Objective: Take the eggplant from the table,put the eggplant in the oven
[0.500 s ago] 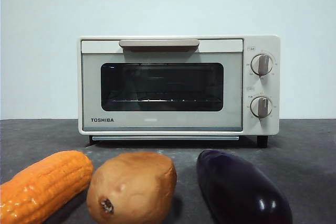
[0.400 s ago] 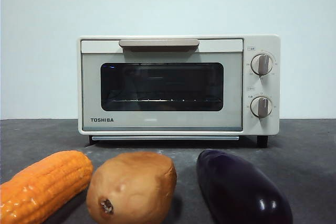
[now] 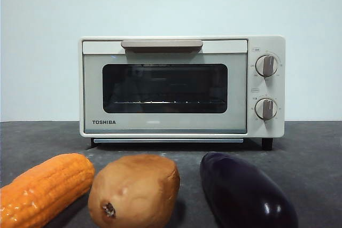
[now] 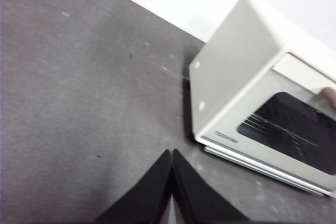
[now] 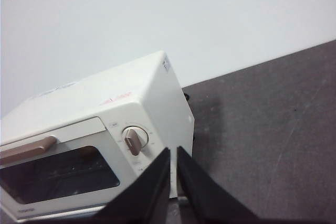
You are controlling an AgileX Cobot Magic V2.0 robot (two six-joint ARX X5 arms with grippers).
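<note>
Front view: eggplant [image 3: 246,193] on table [image 3: 310,148], oven [image 3: 181,86] door closed; both claws pinched together, empty

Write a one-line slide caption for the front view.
Closed oven behind a row of corn cob, potato and eggplant on the table; no claw in sight.

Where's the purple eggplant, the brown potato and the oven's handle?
Glossy dark purple eggplant [image 3: 246,193], front view, middle of its body.
Brown lumpy potato [image 3: 134,190], front view, middle of its skin.
Beige bar handle [image 3: 161,44] of the cream oven, front view, bar's centre.
</note>
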